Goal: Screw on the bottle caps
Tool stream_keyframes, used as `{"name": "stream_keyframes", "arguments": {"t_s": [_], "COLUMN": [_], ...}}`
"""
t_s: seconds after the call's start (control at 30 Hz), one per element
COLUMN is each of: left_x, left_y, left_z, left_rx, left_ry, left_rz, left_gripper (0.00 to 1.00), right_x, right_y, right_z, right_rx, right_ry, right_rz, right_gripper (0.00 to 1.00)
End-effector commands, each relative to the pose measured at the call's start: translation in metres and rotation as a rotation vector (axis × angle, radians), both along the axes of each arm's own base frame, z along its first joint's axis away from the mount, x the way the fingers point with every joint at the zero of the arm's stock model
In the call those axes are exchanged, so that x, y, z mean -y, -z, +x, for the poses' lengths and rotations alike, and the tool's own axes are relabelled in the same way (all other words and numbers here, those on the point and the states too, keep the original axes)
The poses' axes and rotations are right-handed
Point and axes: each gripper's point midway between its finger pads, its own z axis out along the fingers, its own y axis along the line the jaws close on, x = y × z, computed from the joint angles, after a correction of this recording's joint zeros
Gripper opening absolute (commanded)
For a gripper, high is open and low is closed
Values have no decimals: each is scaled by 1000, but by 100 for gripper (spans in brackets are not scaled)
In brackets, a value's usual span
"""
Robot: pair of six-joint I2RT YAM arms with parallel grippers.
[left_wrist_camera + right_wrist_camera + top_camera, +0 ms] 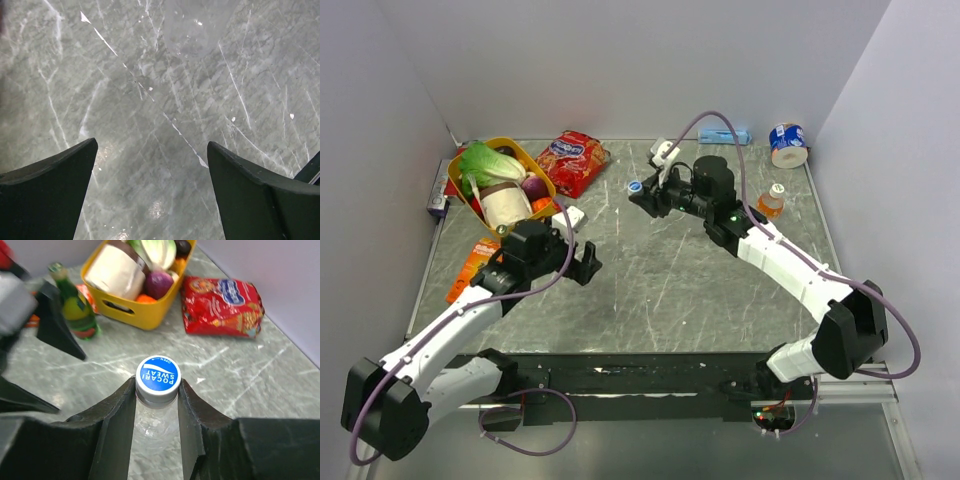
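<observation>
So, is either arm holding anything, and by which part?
Right fingers clamp the clear bottle by its neck, just under the blue cap. Left fingers hold nothing.

The marbled tabletop is gleaming smooth and glossy; the blue plastic cap is looking matt, the clear plastic bottle glinting.

Mid surface open. Far left crowded: yellow basket, red snack bag, green bottle. Orange bottle stands far right.
</observation>
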Motion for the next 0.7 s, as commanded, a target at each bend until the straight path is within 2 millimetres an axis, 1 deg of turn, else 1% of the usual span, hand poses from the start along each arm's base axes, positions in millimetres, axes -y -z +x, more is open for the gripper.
{"name": "stream_keyframes", "arguments": {"t_s": [0.0, 0.1, 0.13, 0.17, 0.27, 0.3, 0.33, 0.4, 0.43, 0.47, 0.5, 0.57, 0.67], "left_x": [-4, -3, -3, -3, -3, -4, -5, -7, -9, -10, -13, -16, -21], "left_y": [-15, -12, -11, -9, -9, -9, -9, -11, -11, -14, -12, -15, -14], "left_z": [2, -2, -2, -2, 3, 6, 8, 14, 16, 20, 24, 29, 35], "left_rx": [36, 1, 14, 5, -6, -8, -7, 3, 4, 16, 11, 15, 3], "left_ry": [8, 31, 52, 55, 59, 57, 57, 56, 51, 48, 38, 29, 21], "left_rz": [-12, -12, 7, 14, 22, 26, 31, 48, 54, 62, 67, 72, 83], "left_gripper": [96, 96, 96, 96, 96, 96, 96, 96, 96, 96, 96, 96, 96], "right_x": [18, 17, 18, 17, 17, 17, 18, 17, 18, 17, 17, 16, 15], "right_y": [-22, -12, -3, -3, 8, 7, 16, 18, 25, 27, 27, 38, 47], "right_z": [20, 17, 19, 20, 22, 22, 23, 22, 22, 20, 21, 21, 25], "right_rx": [96, 147, 145, 158, 181, 201, 205, 238, 238, 247, 272, 268, 250], "right_ry": [60, 23, 22, 20, 11, 5, 0, -14, -21, -34, -37, -41, -35], "right_rz": [103, 107, 98, 98, 80, 83, 65, 65, 58, 57, 59, 49, 57], "right_gripper": [0, 0, 0, 0, 3, 4, 4, 4, 4, 5, 5, 4, 4]}}
